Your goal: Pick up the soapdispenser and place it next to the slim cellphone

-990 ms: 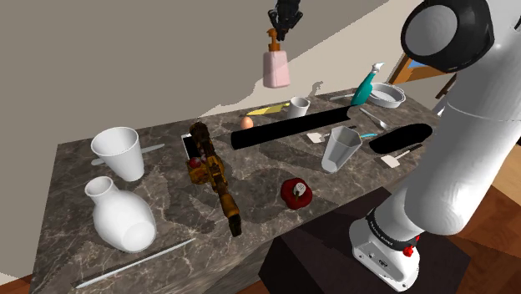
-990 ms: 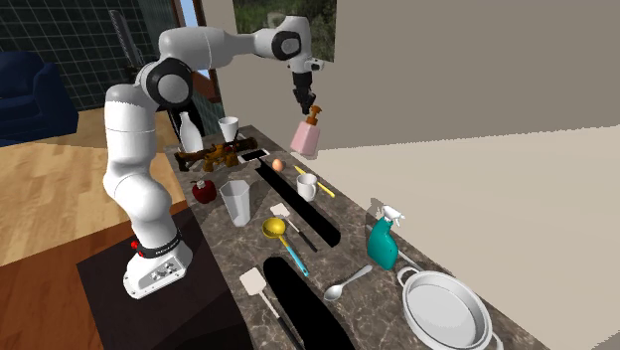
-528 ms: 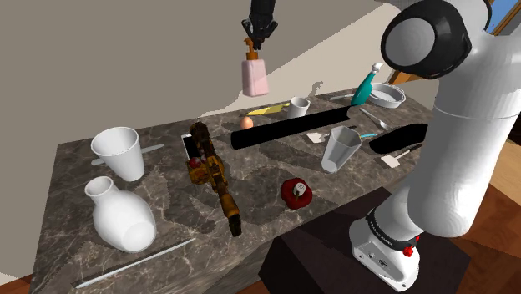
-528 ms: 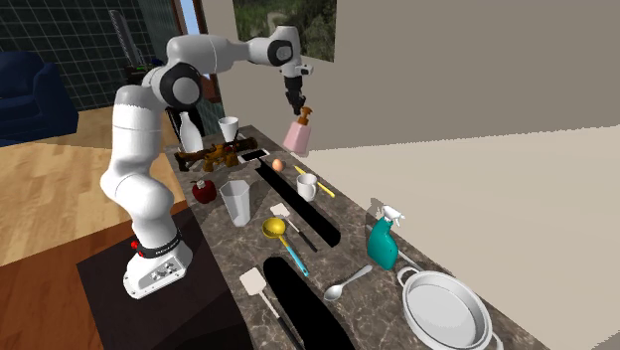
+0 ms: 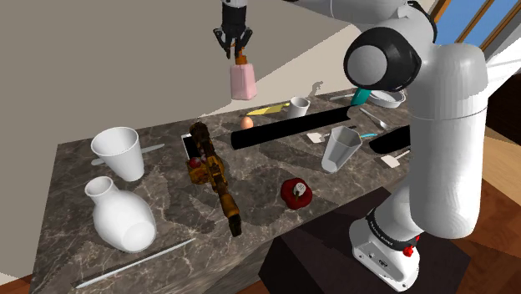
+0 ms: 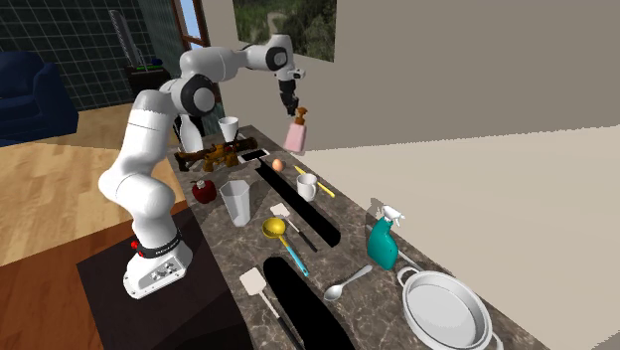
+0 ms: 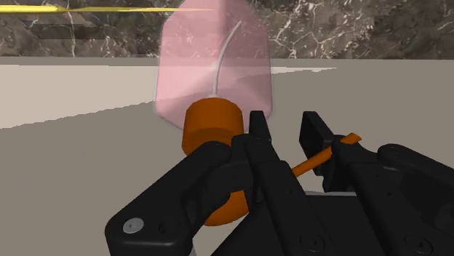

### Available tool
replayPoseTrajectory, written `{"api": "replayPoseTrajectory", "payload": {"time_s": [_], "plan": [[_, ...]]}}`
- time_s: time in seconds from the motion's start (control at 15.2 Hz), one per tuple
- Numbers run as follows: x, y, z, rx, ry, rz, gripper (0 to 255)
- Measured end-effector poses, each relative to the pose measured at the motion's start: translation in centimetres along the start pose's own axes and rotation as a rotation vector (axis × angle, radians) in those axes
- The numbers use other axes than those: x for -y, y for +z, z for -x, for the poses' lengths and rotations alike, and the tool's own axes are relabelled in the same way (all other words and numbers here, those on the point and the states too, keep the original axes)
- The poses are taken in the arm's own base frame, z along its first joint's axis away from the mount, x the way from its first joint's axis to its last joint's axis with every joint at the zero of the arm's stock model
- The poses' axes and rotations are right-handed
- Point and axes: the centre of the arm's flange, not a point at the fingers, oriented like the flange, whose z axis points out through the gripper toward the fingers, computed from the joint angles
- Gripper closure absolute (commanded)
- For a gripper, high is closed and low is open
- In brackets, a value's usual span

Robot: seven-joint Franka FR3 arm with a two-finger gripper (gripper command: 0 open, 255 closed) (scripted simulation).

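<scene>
In the shoulder view, the fingers [image 5: 230, 42] are closed on the orange pump of the pink soap dispenser [image 5: 243, 82], which hangs upright high above the counter's [image 5: 167, 209] back edge. The slim cellphone [image 5: 188, 145] lies flat below it and toward that view's left, just beside a brown gun-shaped toy [image 5: 215, 177]. In the second exterior view, the soap dispenser [image 6: 296, 135] dangles by the counter's wall-side edge with the slim cellphone [image 6: 253, 155] lower and nearer the stand, so the coming move looks to be down and inward from that edge. In the wrist view, the fingers [image 7: 256, 131] pinch the pump's thin spout, and the soap dispenser [image 7: 214, 62] extends straight away from them.
</scene>
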Motion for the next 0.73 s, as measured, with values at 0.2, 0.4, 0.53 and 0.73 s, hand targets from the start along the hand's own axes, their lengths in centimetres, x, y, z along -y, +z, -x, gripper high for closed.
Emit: {"api": "replayPoseTrajectory", "payload": {"time_s": [0.2,0.4,0.53,0.73], "plan": [[3.4,1.0,-0.3,0.001,0.090,0.009,255],[5.3,2.4,-0.2,-0.006,0.092,-0.001,255],[5.6,2.4,-0.2,-0.023,0.099,-0.013,255],[5.6,2.6,-0.2,-0.043,0.098,-0.025,255]]}}
